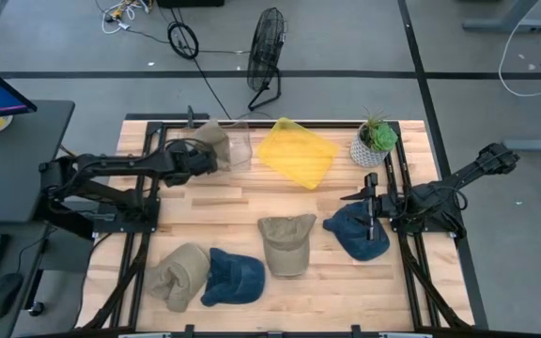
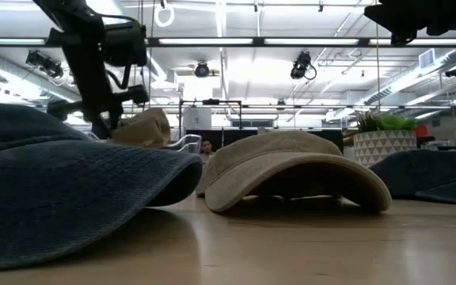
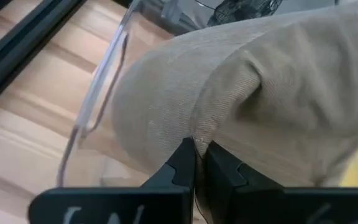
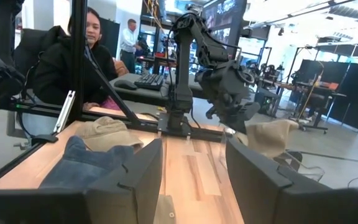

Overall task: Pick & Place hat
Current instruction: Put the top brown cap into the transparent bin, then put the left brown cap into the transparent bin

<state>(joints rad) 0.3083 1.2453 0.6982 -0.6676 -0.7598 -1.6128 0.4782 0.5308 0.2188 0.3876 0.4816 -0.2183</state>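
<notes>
My left gripper point(image 1: 203, 160) is shut on a tan hat point(image 1: 216, 139) at the left rim of a clear bin point(image 1: 239, 150) near the table's far edge. In the low view the hat point(image 2: 145, 127) hangs beside the arm, above the bin point(image 2: 185, 143). My right gripper point(image 1: 368, 199) is open, level above a blue hat point(image 1: 357, 233) that lies on the table at the right. In its wrist view the open right gripper point(image 4: 191, 177) faces across the table toward the left arm. My left gripper pinches a fold of the tan hat's cloth point(image 3: 211, 127) between its two shut fingers point(image 3: 182, 163), coming at a slant from the table's left. The hat is lifted off the table, bulging beyond the fingertips over the clear bin's rim point(image 3: 98, 93).
A second tan hat point(image 1: 285, 242) lies mid-table, with a tan hat point(image 1: 178, 274) and a blue hat point(image 1: 233, 278) near the front left. A yellow lid point(image 1: 297, 152) and a potted plant point(image 1: 376, 141) sit at the far edge. People sit beyond the table point(image 4: 86, 50).
</notes>
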